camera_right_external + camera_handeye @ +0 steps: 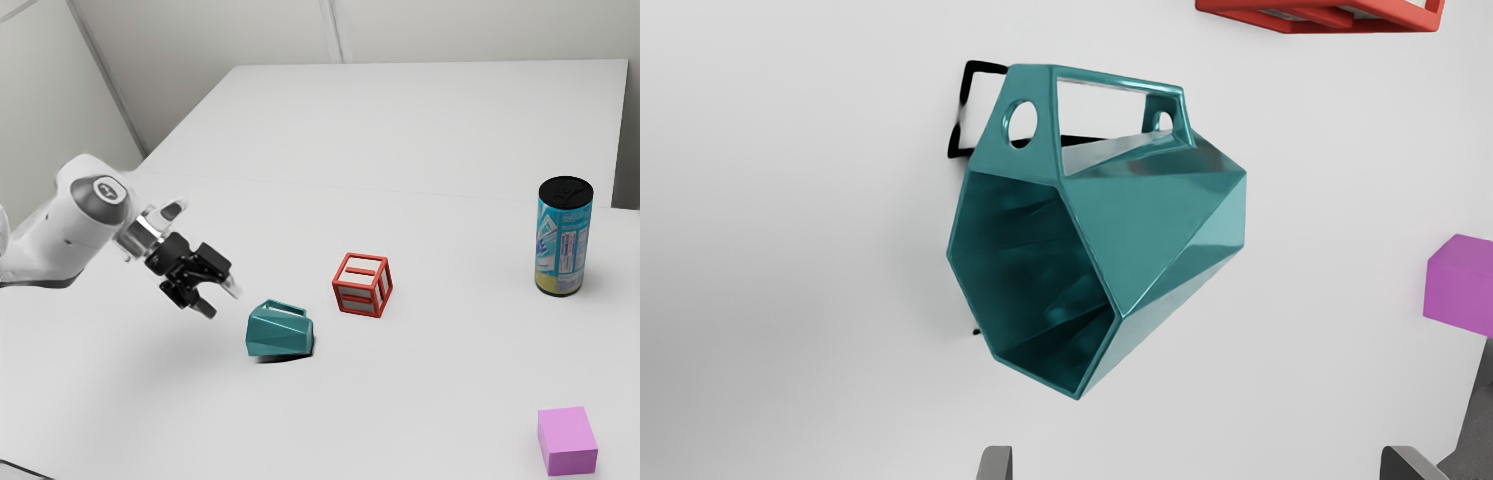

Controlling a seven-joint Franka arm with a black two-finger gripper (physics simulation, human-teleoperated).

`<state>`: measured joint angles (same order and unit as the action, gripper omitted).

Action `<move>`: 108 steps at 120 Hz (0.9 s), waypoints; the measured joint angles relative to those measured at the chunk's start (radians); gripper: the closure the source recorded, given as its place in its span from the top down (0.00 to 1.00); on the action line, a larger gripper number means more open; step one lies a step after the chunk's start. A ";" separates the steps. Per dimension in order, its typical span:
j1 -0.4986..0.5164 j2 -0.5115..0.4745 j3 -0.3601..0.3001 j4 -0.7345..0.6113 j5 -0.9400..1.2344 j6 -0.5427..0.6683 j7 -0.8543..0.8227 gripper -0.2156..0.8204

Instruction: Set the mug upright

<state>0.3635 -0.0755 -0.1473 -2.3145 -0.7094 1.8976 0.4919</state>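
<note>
Mug (280,334) on its side on the bench (430,400), mouth toward the gripper (221,301). Fingers spread wide, with nothing between them, near the mug, above it and toward the exterior view's left. To the exterior view's right of the mug: red-framed cube (361,285) near it, upright can (562,240) well apart and farther from the camera, pink block (568,443) well apart and closer to the camera.

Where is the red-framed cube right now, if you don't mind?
The red-framed cube sits toward the exterior view's right from the teal mug, its nearest neighbour.
</note>
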 joint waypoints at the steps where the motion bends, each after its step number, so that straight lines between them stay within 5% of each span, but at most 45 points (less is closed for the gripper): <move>1: 0.000 0.002 0.000 -0.004 -0.006 0.001 0.006 0.79; 96: -0.016 0.173 -0.012 -0.036 -0.301 0.100 0.464 0.79; 108: -0.014 0.179 -0.013 -0.036 -0.314 0.091 0.501 0.68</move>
<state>0.3491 0.1033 -0.1604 -2.3510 -1.0236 1.9881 0.9927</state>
